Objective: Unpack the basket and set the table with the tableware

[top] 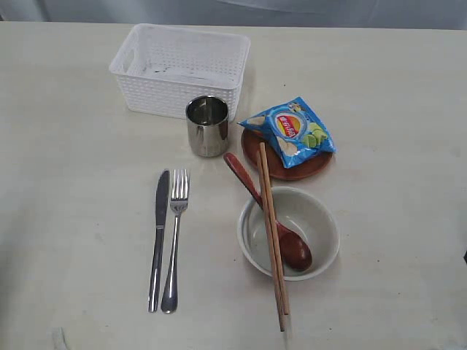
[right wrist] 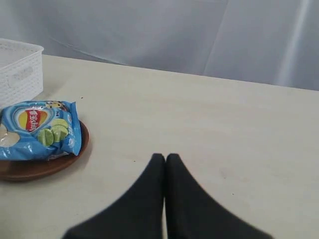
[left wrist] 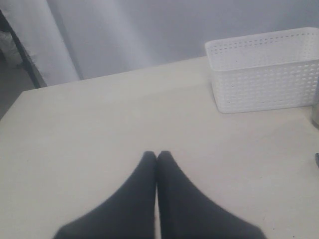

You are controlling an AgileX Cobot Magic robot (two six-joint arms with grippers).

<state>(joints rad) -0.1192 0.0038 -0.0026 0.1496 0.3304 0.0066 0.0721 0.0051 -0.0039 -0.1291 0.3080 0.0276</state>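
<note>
From cup: basket 11 o'clock; bag on plate, 4; knife, fork, 7; bowl, 5, spoon in, chopsticks across.

Tableware laid out on the table, basket standing at the top.

The white lattice-sided basket sits upright, open side up, in the upper middle of the exterior view on the pale cream tabletop. Just below its lower right corner the shiny steel cup stands upright. At lower left of centre the steel knife and fork lie side by side, knife to the left, handles toward the bottom edge. At right of centre the round brown plate shows mainly its lower rim. Below it sits the off-white bowl, with the reddish-brown wooden spoon resting inside, handle leaning out to the upper left. The wooden chopsticks lie paired across plate and bowl.
</note>
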